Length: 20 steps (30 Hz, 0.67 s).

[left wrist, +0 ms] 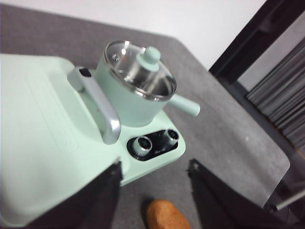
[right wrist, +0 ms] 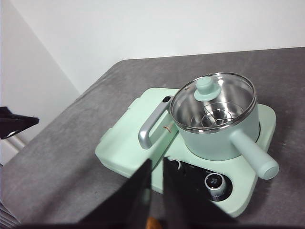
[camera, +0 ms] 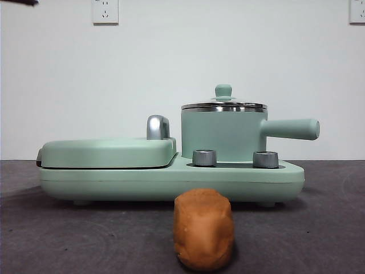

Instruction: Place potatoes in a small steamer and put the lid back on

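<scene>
1. Nearest the front camera, the potato (camera: 203, 237) stands on the dark grey bench (camera: 319, 240) by the front edge, just in front of the cooker base and not touching it.
2. Behind it sits the mint-green cooker base (camera: 171, 182), with two steel knobs (camera: 204, 157) on its top face.
3. On the base, above the knobs, stands the small steamer (camera: 223, 137), its straight green handle (camera: 292, 129) pointing sideways, away from the griddle.
4. Closing the steamer is the lid (camera: 223, 105), level on the steel rim with its green knob up; through the glass the wrist views show a steel insert inside.
5. Beside the steamer on the same base lies the flat griddle section (camera: 108, 152), cover down, with its chrome handle (camera: 158, 127) next to the pot.
6. Left gripper (left wrist: 155, 200) hangs above the potato (left wrist: 166, 215) with jaws partly open, holding nothing.
7. Right gripper (right wrist: 157, 191) hovers above the bench's front edge, jaws almost together with a thin gap, empty.
</scene>
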Available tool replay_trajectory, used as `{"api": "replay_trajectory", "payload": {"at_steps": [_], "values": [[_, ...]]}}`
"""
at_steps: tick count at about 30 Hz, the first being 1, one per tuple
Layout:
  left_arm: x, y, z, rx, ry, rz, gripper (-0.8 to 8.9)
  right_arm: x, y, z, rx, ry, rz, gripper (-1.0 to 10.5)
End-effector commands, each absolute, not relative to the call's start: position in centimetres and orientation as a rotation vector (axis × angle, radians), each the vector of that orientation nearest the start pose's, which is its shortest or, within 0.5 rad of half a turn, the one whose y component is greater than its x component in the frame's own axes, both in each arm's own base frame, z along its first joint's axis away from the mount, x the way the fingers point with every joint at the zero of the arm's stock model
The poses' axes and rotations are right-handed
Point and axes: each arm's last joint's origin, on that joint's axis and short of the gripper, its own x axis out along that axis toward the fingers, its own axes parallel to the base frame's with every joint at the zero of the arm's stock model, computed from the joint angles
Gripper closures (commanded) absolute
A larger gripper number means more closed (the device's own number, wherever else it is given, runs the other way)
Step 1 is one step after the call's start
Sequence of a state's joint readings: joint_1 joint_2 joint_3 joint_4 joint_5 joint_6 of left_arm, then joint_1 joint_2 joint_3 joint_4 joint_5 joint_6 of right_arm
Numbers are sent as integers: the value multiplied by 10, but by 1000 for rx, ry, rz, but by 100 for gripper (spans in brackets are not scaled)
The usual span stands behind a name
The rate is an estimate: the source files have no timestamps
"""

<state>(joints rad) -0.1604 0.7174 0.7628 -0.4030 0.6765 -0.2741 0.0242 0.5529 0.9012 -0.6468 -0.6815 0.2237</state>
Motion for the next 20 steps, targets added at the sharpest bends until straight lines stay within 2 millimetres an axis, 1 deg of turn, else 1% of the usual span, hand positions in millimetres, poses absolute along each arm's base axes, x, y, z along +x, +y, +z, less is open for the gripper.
{"api": "replay_trajectory", "payload": {"at_steps": [1,2,4,7,11,15,18,20], "values": [[150,-46,327,-299,443,-809,431,92,20,360,283,346,673,725],[153,-47,328,-293,447,-818,407,92,20,360,284,348,671,662],[158,-51,331,-280,454,-835,401,93,20,359,285,354,670,546],[167,-58,336,-254,459,-865,397,95,21,359,288,363,670,463],[182,-71,343,-235,484,-911,334,97,21,358,291,371,669,448],[203,-87,351,-213,508,-945,336,98,21,357,294,380,668,448],[223,-103,358,-179,519,-967,336,98,21,357,295,381,667,448],[238,-115,363,-129,542,-949,336,97,21,357,295,382,668,448]]}}
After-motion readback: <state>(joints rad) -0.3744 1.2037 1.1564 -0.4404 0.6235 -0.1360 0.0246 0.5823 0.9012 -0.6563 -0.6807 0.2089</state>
